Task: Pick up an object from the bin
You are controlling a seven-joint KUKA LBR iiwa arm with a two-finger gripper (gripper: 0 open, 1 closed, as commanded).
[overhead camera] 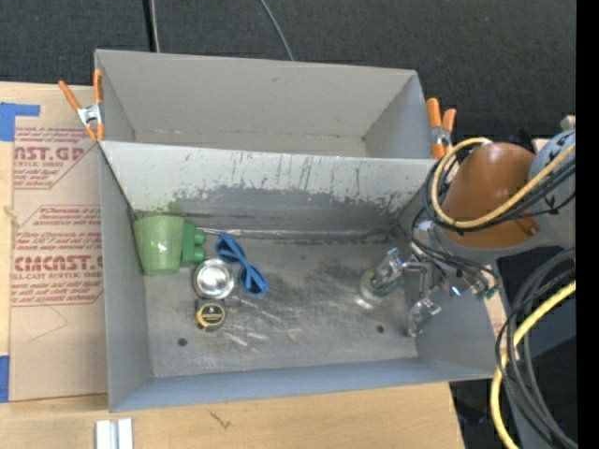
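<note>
Grey metal bin, floor bare at right. Claw sits low there, fingers spread, nothing between them. Well apart at the left: green cup on its side, blue sunglasses, silver cap, small black-yellow disc.

Grey metal bin, scuffed floor, sloping walls. Contents lie grouped at the left end of the floor: one green cup on its side against the left wall; one pair of blue toy glasses just beside it toward the middle; one shiny silver round lid below the cup, touching the glasses; one small black-and-yellow disc nearest the front wall.
</note>
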